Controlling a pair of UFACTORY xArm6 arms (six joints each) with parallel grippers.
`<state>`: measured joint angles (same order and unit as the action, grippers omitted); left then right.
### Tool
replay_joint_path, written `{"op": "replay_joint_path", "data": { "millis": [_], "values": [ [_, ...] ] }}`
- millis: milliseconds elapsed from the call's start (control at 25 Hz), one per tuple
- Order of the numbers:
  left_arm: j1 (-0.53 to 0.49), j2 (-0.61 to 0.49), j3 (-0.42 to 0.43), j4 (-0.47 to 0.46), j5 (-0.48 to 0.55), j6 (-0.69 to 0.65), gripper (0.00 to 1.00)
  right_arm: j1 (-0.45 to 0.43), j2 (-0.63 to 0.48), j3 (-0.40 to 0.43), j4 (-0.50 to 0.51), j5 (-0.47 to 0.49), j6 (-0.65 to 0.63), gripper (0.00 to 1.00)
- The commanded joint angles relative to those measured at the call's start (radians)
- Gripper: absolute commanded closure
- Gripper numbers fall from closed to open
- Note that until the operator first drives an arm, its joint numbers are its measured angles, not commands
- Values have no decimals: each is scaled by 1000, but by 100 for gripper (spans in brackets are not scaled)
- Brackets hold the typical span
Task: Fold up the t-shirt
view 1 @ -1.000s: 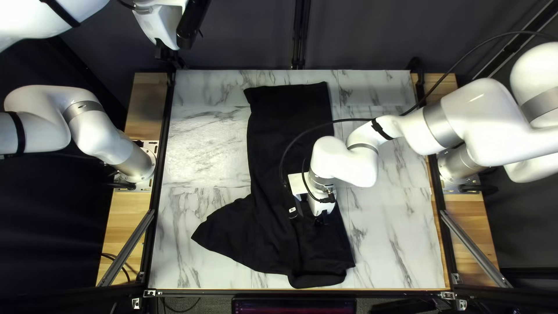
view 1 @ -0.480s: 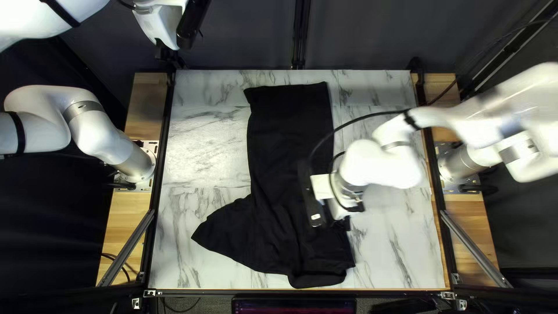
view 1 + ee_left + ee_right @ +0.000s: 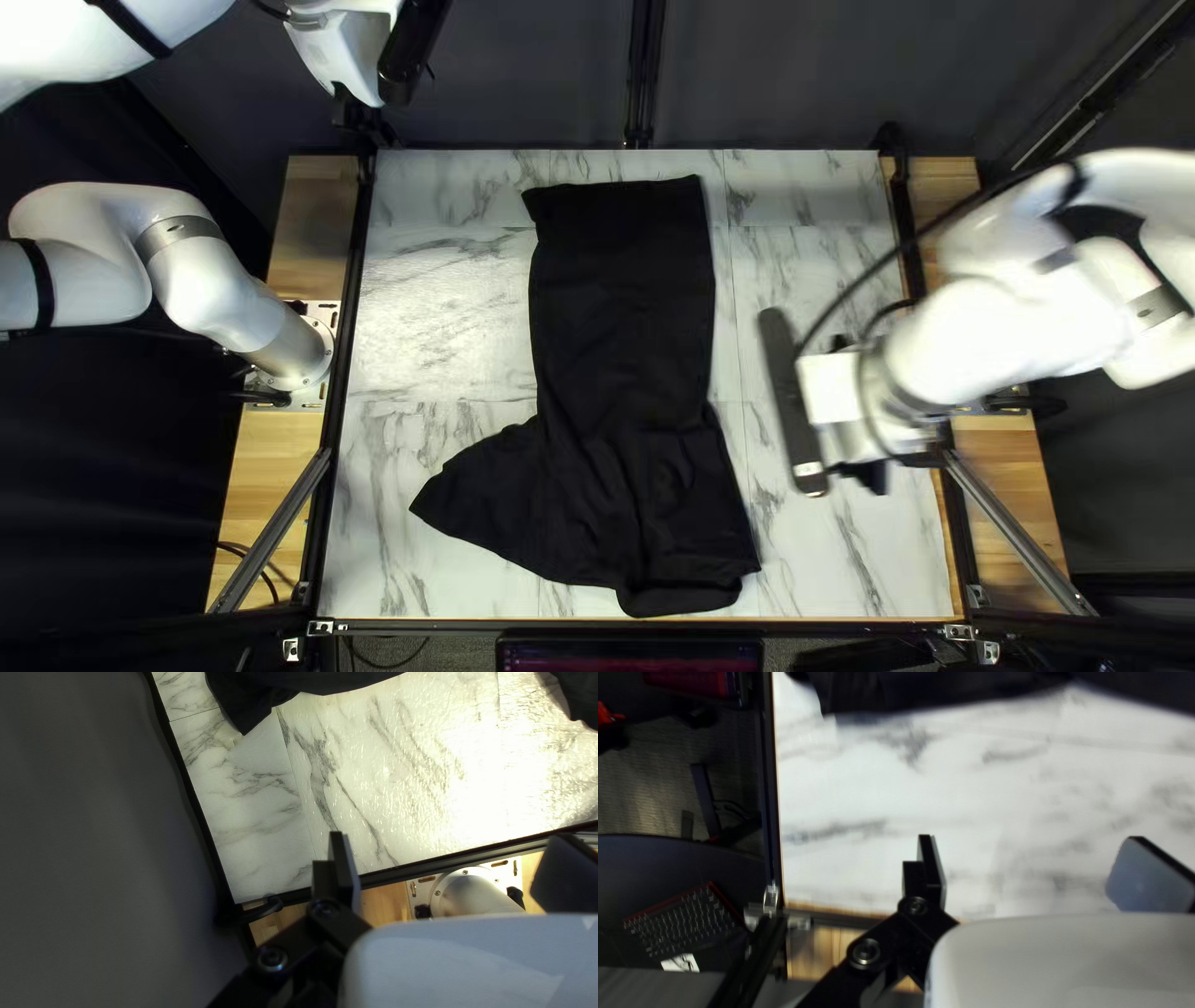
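Fingers (image 3: pixel 931 865) spread apart on right gripper (image 3: pixel 862 476), blurred, seemingly above marble table (image 3: pixel 847 566); spread too on left gripper (image 3: pixel 359 115), near far left corner. Black T-shirt (image 3: pixel 623 311) lies mid-table, long strip, near end flaring leftward.

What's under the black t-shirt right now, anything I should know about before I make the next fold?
Marble-patterned tabletop shows right up to the edges of the t-shirt. Whatever the cloth covers, including any tucked layers beneath, is hidden, so I can't tell.
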<state>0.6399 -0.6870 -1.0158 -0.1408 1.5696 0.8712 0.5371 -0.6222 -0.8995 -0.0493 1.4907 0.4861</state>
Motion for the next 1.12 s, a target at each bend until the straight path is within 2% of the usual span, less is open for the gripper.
{"op": "replay_joint_path", "data": {
  "millis": [40,120,1120],
  "values": [
    [0,0,0,0,0,0,0,27,-62,-62,-50,126,30,0],
    [0,0,0,0,0,0,0,40,-81,-75,-62,163,56,0],
    [0,0,0,0,0,0,0,46,-86,-68,-62,162,69,0]
  ]
}}
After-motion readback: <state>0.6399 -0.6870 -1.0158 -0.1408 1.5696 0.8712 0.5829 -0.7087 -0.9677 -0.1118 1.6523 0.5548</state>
